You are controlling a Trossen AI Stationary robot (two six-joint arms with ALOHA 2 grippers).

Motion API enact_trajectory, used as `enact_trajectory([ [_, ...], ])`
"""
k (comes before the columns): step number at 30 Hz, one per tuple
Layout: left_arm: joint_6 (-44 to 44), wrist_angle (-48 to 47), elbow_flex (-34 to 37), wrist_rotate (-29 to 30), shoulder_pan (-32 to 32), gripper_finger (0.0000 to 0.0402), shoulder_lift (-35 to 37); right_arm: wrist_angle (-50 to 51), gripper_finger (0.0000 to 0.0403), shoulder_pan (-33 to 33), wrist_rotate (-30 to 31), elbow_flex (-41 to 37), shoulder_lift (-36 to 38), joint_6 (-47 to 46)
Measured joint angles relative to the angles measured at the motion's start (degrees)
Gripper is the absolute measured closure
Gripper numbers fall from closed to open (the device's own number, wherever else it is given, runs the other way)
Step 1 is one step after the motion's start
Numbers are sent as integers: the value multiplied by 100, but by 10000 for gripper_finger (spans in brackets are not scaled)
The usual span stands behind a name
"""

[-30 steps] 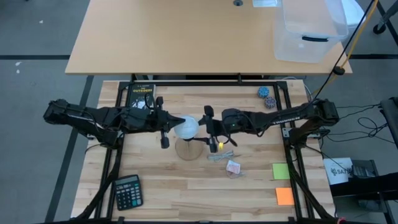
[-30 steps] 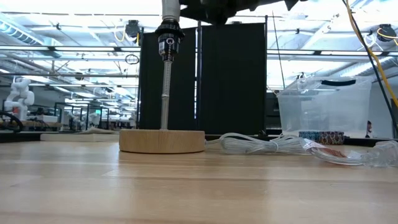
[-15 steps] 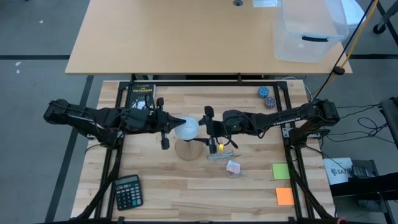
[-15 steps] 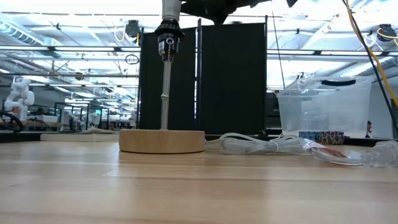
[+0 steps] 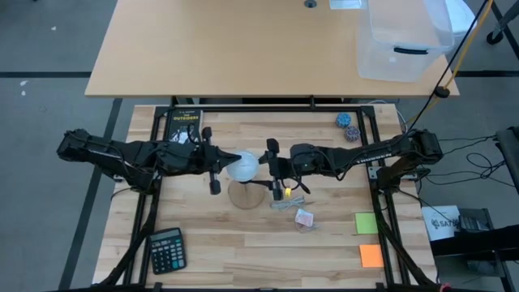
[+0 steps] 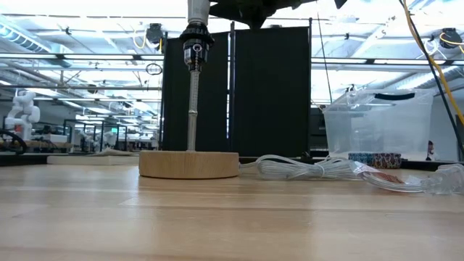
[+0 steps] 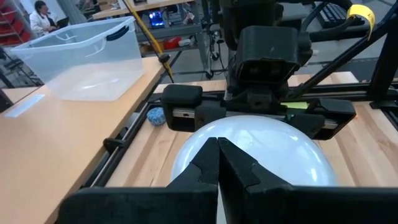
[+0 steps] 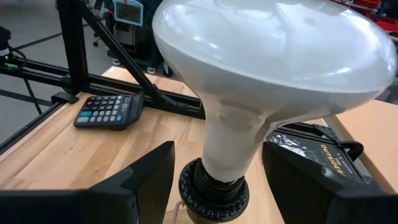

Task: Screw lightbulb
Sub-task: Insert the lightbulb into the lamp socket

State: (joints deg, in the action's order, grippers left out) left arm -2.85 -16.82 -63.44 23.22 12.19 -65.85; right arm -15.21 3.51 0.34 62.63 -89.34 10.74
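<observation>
The white lightbulb [image 5: 242, 167] stands upright with its narrow end in the black socket [image 8: 213, 191]. The socket sits on top of a thin rod [image 6: 192, 109] that rises from a round wooden base [image 6: 188, 164]. My left gripper [image 5: 229, 161] comes in from the table's left, shut, its tips [image 7: 217, 155] at the bulb's dome [image 7: 261, 149]. My right gripper [image 5: 274, 170] comes from the right and is open. Its fingers [image 8: 140, 183] stand on either side of the bulb's neck [image 8: 227, 140] and the socket, with a gap showing on both sides. My left gripper's shut fingertips [image 7: 219, 163] stand against the left side of the dome, coming from the table's left and slanting slightly down. Whether they touch the glass cannot be told.
A calculator [image 5: 167, 250] lies near the front left and a dark book [image 5: 185, 118] at the far left. A clear wrapper and cord [image 5: 292, 203] lie right of the base. Green [image 5: 366, 223] and orange [image 5: 371, 256] notes lie at the front right. A clear bin [image 5: 405, 40] stands on the table behind.
</observation>
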Motion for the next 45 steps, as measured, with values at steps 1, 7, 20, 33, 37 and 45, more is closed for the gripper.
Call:
enact_trajectory([
  [1, 0, -9, 2, 0, 0, 400, 19, 2, 167, 0, 0, 0, 0, 0],
  [7, 19, 2, 2, 59, 0, 368, 26, 43, 167, 0, -2, 0, 0, 5],
  [20, -106, 36, 15, 140, 143, 317, 320, 114, 167, 0, -17, 0, 0, 107],
  [33, -188, -84, 13, 298, 330, 307, 637, 358, 167, 31, -8, 2, 36, 244],
  [37, -245, -369, 5, 963, 632, 307, 919, 993, 167, 81, 167, 0, 323, 386],
  [45, -389, -824, -4, 1834, 1166, 378, 1134, 1660, 170, 83, 487, 3, 826, 393],
])
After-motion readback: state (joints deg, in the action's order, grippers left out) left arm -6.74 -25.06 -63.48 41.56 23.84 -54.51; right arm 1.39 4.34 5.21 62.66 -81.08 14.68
